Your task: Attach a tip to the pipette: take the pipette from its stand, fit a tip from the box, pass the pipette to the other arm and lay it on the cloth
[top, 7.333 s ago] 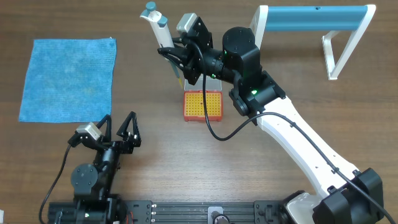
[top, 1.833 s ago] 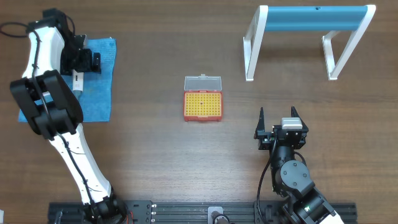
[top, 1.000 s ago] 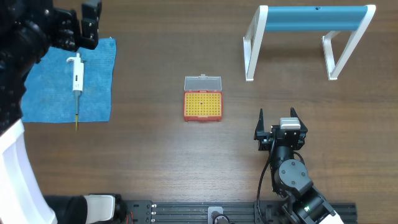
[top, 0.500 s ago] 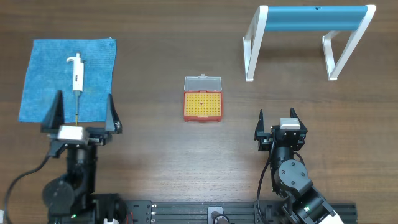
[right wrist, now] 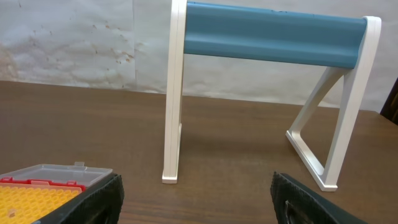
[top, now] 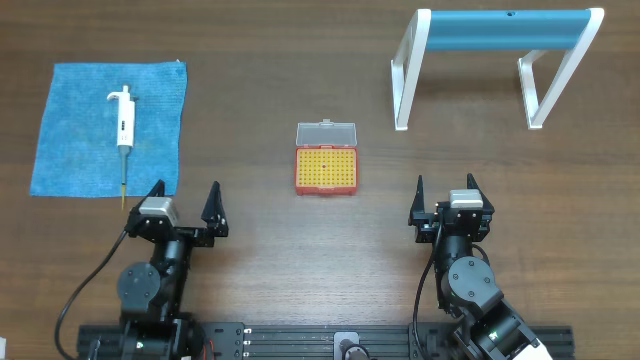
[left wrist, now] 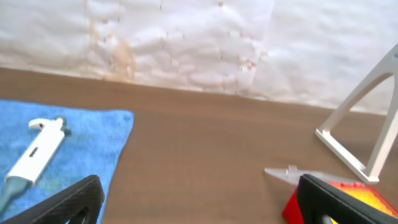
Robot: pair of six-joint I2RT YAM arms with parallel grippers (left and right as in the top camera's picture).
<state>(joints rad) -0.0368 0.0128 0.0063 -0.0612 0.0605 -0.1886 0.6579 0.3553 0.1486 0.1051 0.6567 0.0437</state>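
Note:
The white pipette (top: 122, 118) lies on the blue cloth (top: 70, 140) at the table's far left, its yellow tip (top: 123, 190) poking past the cloth's near edge. The left wrist view catches the pipette (left wrist: 34, 158) on the cloth (left wrist: 93, 134) too. The tip box (top: 326, 160) sits mid-table with its clear lid folded back, seen also as the tip box (left wrist: 348, 193) and the tip box (right wrist: 43, 186). My left gripper (top: 183, 204) is open near its base, in front of the cloth, nothing in it. My right gripper (top: 446, 195) is open at the right, holding nothing.
The white and blue pipette stand (top: 500, 45) stands at the back right with nothing hanging on it, and it looms ahead of my right arm as the stand (right wrist: 267, 37). A pale wall runs behind the table. Bare wood lies between the box and both arms.
The left arm laid the pipette on the cloth, let go and drew back to its base; in the last half second it settled lower. The right arm moved back from over the tip box to its rest spot at the right.

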